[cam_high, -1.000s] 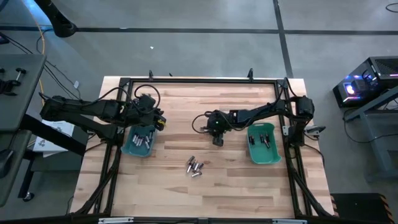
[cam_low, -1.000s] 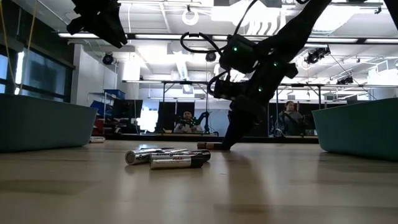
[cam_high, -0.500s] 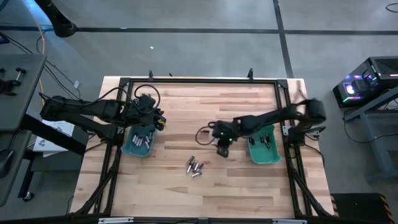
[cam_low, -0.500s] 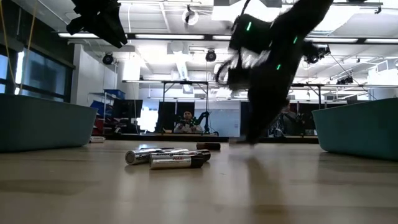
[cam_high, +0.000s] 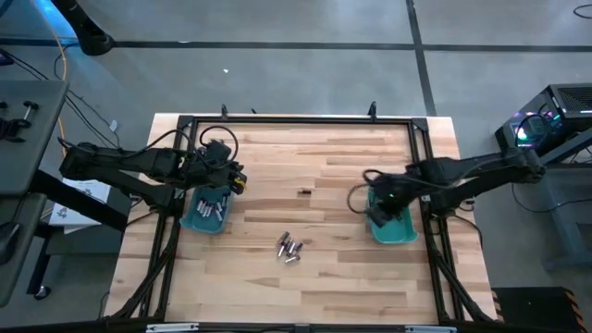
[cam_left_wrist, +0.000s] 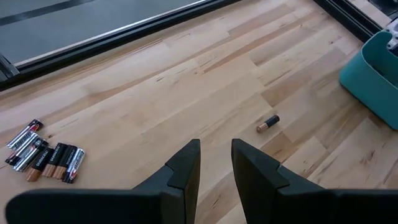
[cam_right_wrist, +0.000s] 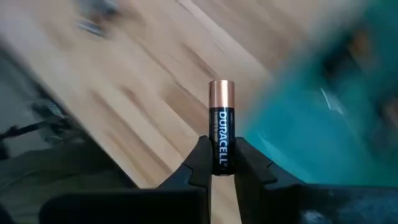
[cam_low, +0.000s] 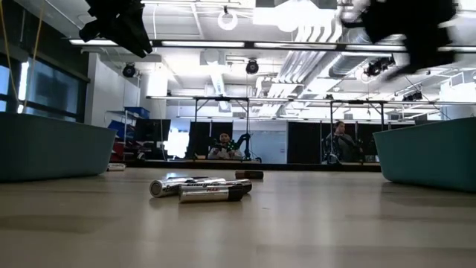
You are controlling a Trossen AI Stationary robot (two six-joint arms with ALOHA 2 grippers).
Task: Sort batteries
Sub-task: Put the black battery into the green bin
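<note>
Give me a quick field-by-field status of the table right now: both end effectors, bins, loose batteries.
right end effector: shut on a copper-topped battery, at the right teal bin
left end effector: empty, fingers slightly apart, over the table beside the left teal bin
left bin contents: several batteries
battery pile: loose on the table between the bins, toward the front
single battery: lying alone mid-table, apart from the pile
table: wooden
</note>
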